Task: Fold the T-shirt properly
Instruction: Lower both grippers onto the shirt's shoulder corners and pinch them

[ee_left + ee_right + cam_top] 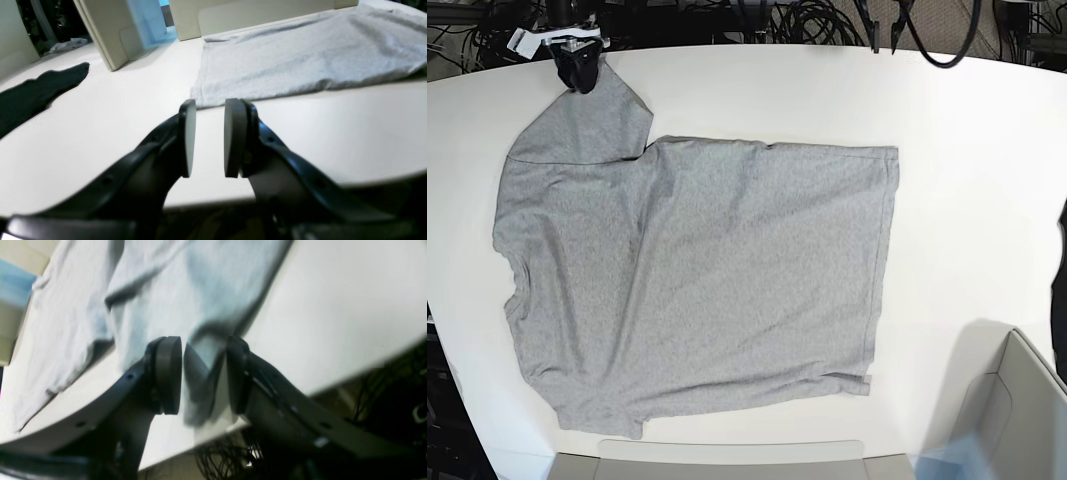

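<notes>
Noting positions first: where does the T-shirt lie? (operator)

T-shirt is spread on the white table, plain grey side up, no lettering visible. Neck end is toward the base view's left, hem toward its right. One sleeve is drawn out to a point at the table's far left corner. (arm)

Right side, grip status? (operator)

My right gripper sits above that sleeve tip, at the table edge. In the wrist view a bunched fold of grey cloth shows between my pads, but they are still part open above the T-shirt. The view is blurred, so I cannot tell how much fabric, if any, is caught. (arm)

Left side? (operator)

My left gripper has its fingers apart with bare table showing between them and nothing held. It hangs well above the table, just short of a corner of the shirt's hem and not touching it. (arm)

Other items? (operator)

A black cloth lies on the table well apart from the shirt. A cream bin stands near the base view's lower right corner. Cables run behind the far edge. (arm)
</notes>
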Controlling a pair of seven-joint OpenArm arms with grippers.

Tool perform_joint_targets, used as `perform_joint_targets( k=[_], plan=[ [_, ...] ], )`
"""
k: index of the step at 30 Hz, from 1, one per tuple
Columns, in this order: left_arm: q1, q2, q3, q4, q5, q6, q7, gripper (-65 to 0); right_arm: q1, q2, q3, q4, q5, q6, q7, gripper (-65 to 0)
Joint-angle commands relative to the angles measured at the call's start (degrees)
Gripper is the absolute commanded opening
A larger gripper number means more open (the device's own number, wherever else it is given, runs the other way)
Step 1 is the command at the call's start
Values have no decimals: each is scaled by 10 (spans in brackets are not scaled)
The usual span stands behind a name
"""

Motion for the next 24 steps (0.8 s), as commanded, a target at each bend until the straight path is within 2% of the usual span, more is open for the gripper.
perform_joint_targets(
  k=[1,5,8,11,15,17,20,24],
  plan=[
    [12,-2,1,27,-4,3,13,-490,-13,3,-2,-4,5,-13,-26,-419],
    [13,-2,2,120,-5,3,97,-489,-14,3,-2,-2,5,-13,-26,-419],
    [14,-1,27,211,-22,3,187,-466,-16,4,-2,-1,5,-13,-26,-419],
    [14,-4,61,308,-121,0,313,-415,-16,4,-2,-1,5,-13,-26,-419],
    [8,-56,66,402,-270,-1,525,-394,-18,4,-2,-1,5,-13,-26,-419],
    [-11,-77,65,410,-335,-1,608,-394,-25,4,2,-1,5,-13,-26,-419],
    [-58,-104,46,398,-442,-1,699,-394,-27,7,3,-1,5,-13,-24,-419],
    [-94,-119,20,363,-519,-2,771,-394,-28,7,3,-1,5,-13,-24,-419]
  ],
)
